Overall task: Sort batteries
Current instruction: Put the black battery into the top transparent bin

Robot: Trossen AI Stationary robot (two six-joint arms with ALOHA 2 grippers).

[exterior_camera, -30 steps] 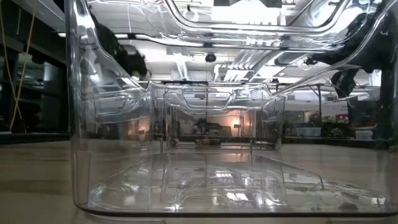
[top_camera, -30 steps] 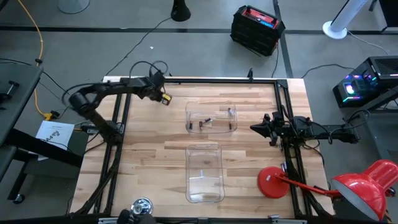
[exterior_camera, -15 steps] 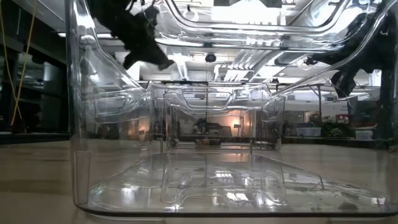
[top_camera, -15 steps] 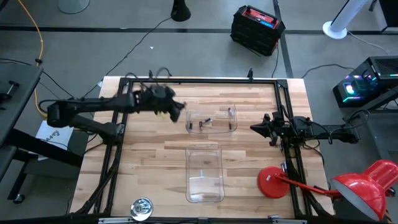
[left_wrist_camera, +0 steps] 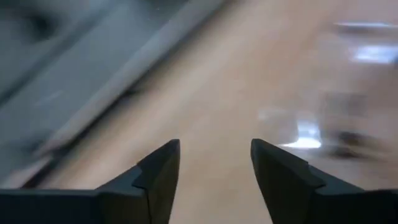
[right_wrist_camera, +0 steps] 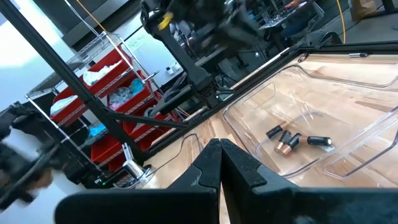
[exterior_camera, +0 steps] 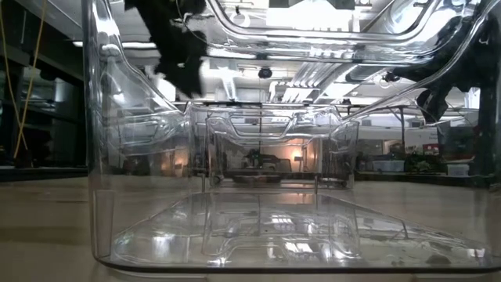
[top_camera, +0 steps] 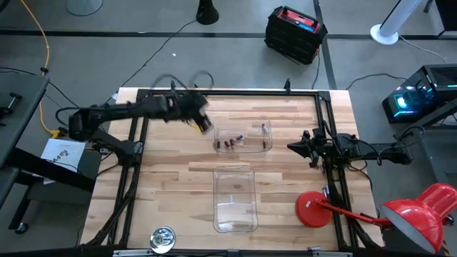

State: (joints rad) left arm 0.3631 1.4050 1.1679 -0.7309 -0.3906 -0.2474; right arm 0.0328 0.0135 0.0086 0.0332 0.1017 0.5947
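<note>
Clear tray (top_camera: pixel 243 123) with several batteries (top_camera: pixel 229 143) inside

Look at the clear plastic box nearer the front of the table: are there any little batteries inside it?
No. In the high view the nearer clear plastic box shows only wood through its floor, while the small dark batteries lie in the farther clear box.

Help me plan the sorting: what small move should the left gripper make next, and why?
Probably ease the left gripper over the far clear bin and down toward the batteries. Its fingers are open and empty, beside the bin's wall; the near bin looks empty.
</note>
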